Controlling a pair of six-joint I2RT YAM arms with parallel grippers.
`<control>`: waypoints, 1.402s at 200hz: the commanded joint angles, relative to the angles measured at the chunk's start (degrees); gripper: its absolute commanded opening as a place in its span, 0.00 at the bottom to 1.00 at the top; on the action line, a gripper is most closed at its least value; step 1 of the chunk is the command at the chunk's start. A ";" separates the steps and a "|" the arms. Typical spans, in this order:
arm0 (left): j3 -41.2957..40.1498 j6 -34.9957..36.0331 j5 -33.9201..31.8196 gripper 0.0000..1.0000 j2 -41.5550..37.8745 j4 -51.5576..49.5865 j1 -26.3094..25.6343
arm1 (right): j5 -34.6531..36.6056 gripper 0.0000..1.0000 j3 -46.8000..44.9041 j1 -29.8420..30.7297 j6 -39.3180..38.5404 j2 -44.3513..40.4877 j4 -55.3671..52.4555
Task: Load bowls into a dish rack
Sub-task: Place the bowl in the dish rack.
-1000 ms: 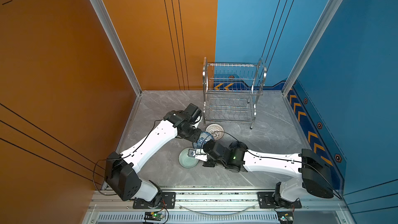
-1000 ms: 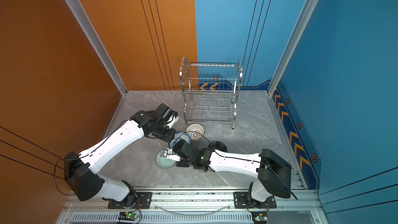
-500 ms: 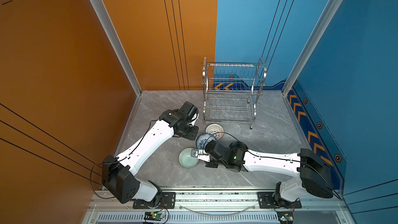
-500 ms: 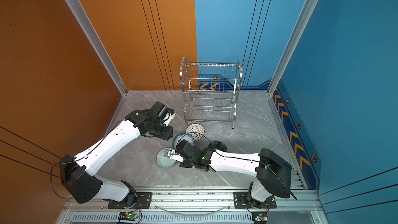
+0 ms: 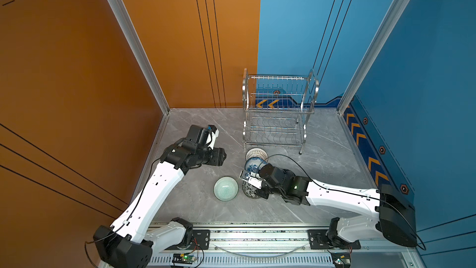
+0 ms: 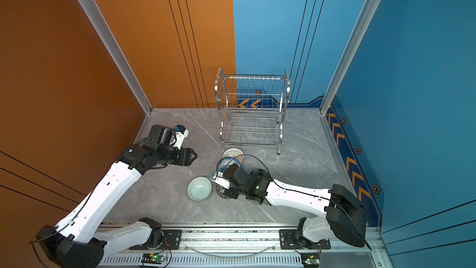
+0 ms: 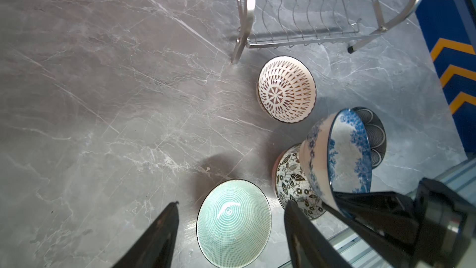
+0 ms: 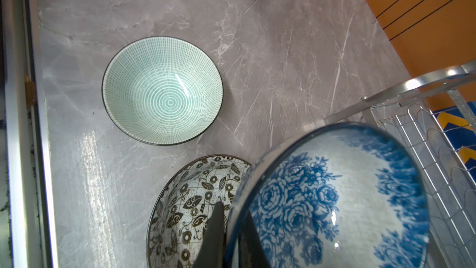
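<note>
- Reading the clock in a top view with 12 toward the back walls, the rack (image 5: 279, 111) stands at 12 of the bowl cluster. It is shiny steel wire with two slotted tiers, arched strip side frames and thin legs.
- It stands on the tabletop (image 5: 195, 202), which is smooth grey marble-look with pale veins.
- The lattice bowl (image 7: 286, 88) is glazed, round and white with a brown lattice. It sits upright near the rack's front-left leg, at about 4 of it.
- The right gripper (image 8: 233, 212) pinches the blue bowl (image 7: 345, 150) by its rim, one black finger outside the wall and one inside.
- This bowl is glossy white with blue roses and a dark rim. It is tipped steeply on edge at 6 of the lattice bowl.
- The leaf bowl (image 8: 190, 207) has black leaves and flowers on white. It is upright at 6 of the blue bowl, partly under it.
- The mint bowl (image 5: 226, 188) is pale green with fine rings and a thin dark rim. It is upright just beside the leaf bowl at its 9, with a narrow gap between them.
- The navy bowl (image 7: 374, 135) is dark and scale-patterned, at 3 of the blue bowl. The right arm mostly covers it in both top views.
- The left gripper (image 7: 231, 204) has its fingers spread wide with nothing between them. It is at 9 of the lattice bowl, well apart, with bare marble between.
- Bare tabletop runs from 8 round to 12 of the mint bowl.
- At 6 of the mint bowl a bare strip ends at the metal rail (image 8: 15, 125).
</note>
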 commanded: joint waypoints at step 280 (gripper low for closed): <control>-25.38 -2.40 19.99 0.98 -25.92 30.08 11.34 | -28.48 0.00 -10.03 -17.30 42.12 -3.50 37.15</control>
